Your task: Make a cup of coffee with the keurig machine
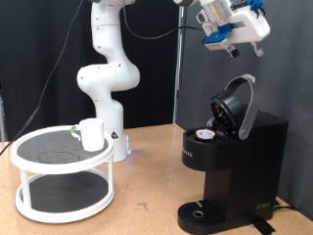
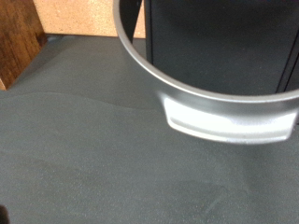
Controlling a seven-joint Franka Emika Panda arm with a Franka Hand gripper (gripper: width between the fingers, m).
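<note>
The keurig machine [image 1: 233,162] stands on the tabletop [image 1: 147,201] at about four o'clock in the exterior view. Its lid [image 1: 238,106] is tipped up and open, and a small pod [image 1: 204,134] with a shiny top sits in the hole under it, so that part looks done. The round white stand [image 1: 61,176] is at eight o'clock, and the cup [image 1: 92,134] is on its top shelf, well apart from the machine. Nothing sits on the drip base [image 1: 201,212] yet. The end effector [image 1: 235,29] hangs high at one o'clock, above the open lid, touching nothing. It is open. The wrist view shows the lid's silver handle [image 2: 201,103].
</note>
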